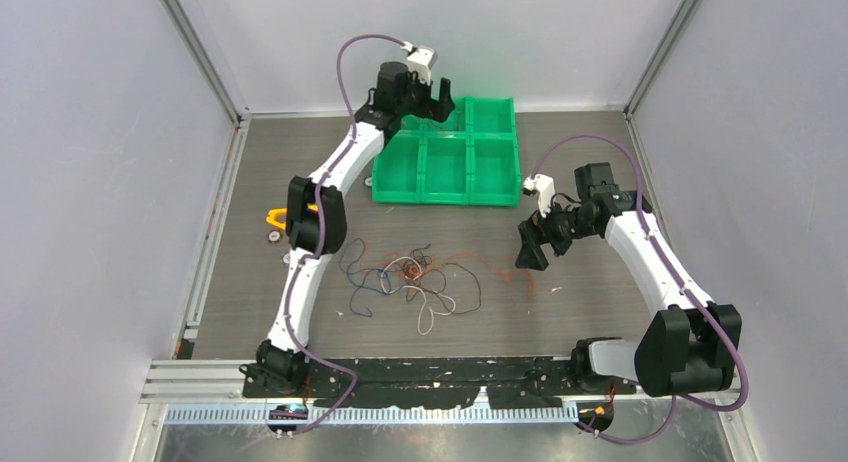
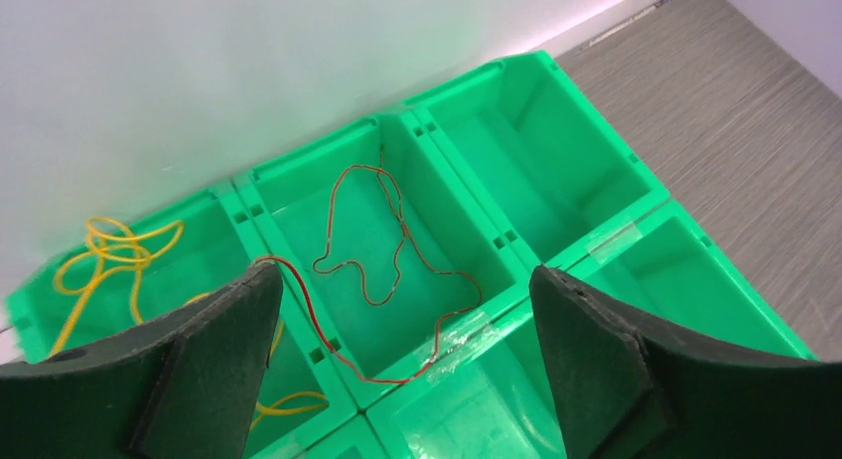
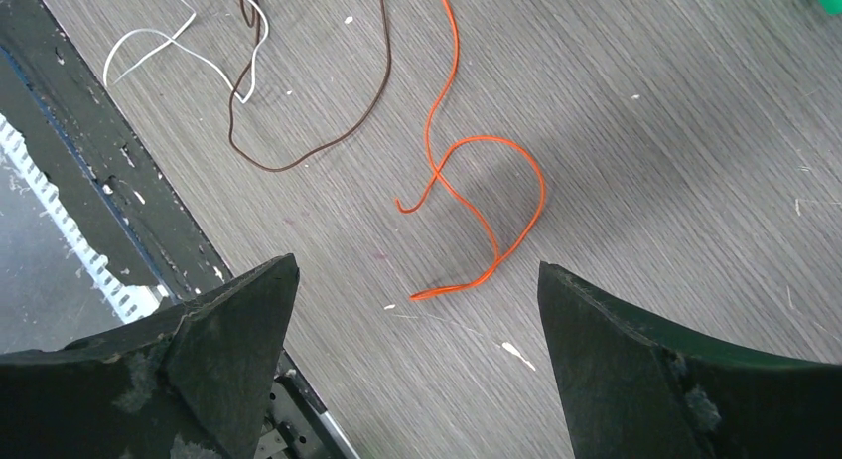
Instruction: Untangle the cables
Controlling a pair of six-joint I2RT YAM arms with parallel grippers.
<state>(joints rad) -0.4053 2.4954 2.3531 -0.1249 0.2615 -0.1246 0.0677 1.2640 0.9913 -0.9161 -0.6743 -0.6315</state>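
Left gripper [image 2: 405,285] is spread wide with nothing in it, over the green bin tray [image 2: 516,67]. A red cable [image 2: 399,209] lies in a middle compartment, trailing over its wall. Right gripper [image 3: 417,272] also gapes empty above an orange cable [image 3: 541,191] on the grey wood-grain table [image 1: 600,312]. Tangle [image 1: 405,277] mid-table, white walls all round.

Right gripper [image 3: 417,270]: we see both fingers spread wide, nothing held between them. Just ahead of the gap, an orange cable [image 3: 543,196] lies looped on the grey tabletop [image 3: 675,131], one end nearest the fingertips. Farther ahead, on the left finger's side, a brown cable [image 3: 382,76] curves, and a white cable [image 3: 149,37] overlaps it. A black strip [image 3: 89,151] borders the tabletop left of the gripper.
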